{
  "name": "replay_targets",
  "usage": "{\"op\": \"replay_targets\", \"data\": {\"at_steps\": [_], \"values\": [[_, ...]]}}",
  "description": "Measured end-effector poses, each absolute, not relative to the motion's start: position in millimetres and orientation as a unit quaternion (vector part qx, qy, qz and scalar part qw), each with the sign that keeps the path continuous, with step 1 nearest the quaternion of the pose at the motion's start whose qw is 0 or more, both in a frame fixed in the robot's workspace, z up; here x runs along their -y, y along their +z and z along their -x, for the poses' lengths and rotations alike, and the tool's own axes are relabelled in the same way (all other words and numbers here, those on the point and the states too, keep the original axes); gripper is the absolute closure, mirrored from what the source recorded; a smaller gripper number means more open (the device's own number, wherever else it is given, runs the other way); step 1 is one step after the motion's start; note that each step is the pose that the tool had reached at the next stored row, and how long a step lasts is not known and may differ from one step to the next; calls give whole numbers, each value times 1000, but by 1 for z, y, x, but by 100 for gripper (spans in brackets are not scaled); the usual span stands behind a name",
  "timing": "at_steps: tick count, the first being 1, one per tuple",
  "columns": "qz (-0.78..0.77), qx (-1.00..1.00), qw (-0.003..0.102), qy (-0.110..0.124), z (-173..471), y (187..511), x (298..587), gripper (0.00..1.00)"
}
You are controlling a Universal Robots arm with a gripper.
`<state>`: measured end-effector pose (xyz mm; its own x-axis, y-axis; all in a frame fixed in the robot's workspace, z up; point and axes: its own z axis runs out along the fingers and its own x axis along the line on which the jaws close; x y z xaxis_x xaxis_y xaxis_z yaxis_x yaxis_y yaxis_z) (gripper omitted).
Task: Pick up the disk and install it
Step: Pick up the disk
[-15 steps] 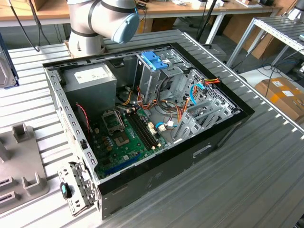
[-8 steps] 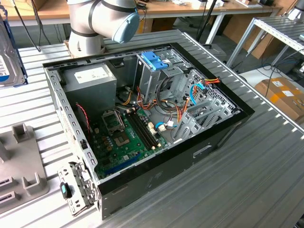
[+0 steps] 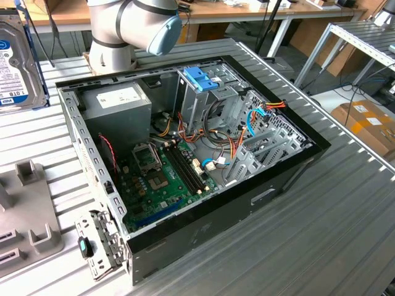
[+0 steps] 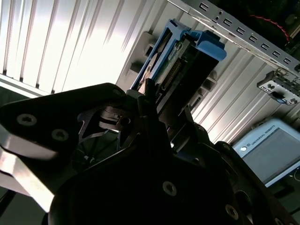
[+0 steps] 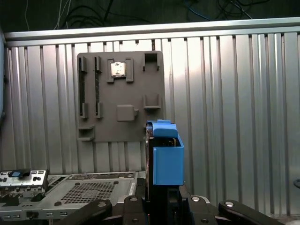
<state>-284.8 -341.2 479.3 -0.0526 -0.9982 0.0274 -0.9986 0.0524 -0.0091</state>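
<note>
The disk [image 3: 13,58], a metal drive with a white-and-blue label in a light-blue carrier, hangs at the exterior view's far left edge, above the ribbed table. In the second wrist view my gripper [image 4: 168,101] is shut on the disk [image 4: 187,58], its dark fingers [image 4: 149,96] clamped on both flat sides. In the first wrist view the blue carrier end of the disk [image 5: 166,157] stands upright out of the gripper [image 5: 161,199]. The disk is held clear of the table.
The open computer case [image 3: 290,160] lies mid-table, holding a motherboard [image 3: 160,179], a grey power-supply box [image 3: 117,105] and an upright cage with a blue bracket [image 3: 200,79]. A grey parts fixture [image 3: 24,209] lies beside the case. The arm's base [image 3: 136,24] is behind the case.
</note>
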Motion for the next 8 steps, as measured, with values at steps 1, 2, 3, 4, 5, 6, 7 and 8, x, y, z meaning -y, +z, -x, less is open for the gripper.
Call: {"op": "replay_targets", "data": {"at_steps": [1, 2, 3, 4, 5, 6, 7, 8], "values": [[-688, 725, 7, 13, 281, 479, 341, 65], [-688, 725, 7, 13, 278, 479, 341, 65], [-688, 725, 7, 13, 274, 479, 341, 65], [-688, 725, 7, 13, 270, 479, 341, 65], [-688, 725, 7, 13, 266, 479, 341, 65], [-688, 725, 7, 13, 264, 479, 341, 65], [-688, 725, 7, 13, 262, 479, 341, 65], [-688, 725, 7, 13, 259, 479, 341, 65]]}}
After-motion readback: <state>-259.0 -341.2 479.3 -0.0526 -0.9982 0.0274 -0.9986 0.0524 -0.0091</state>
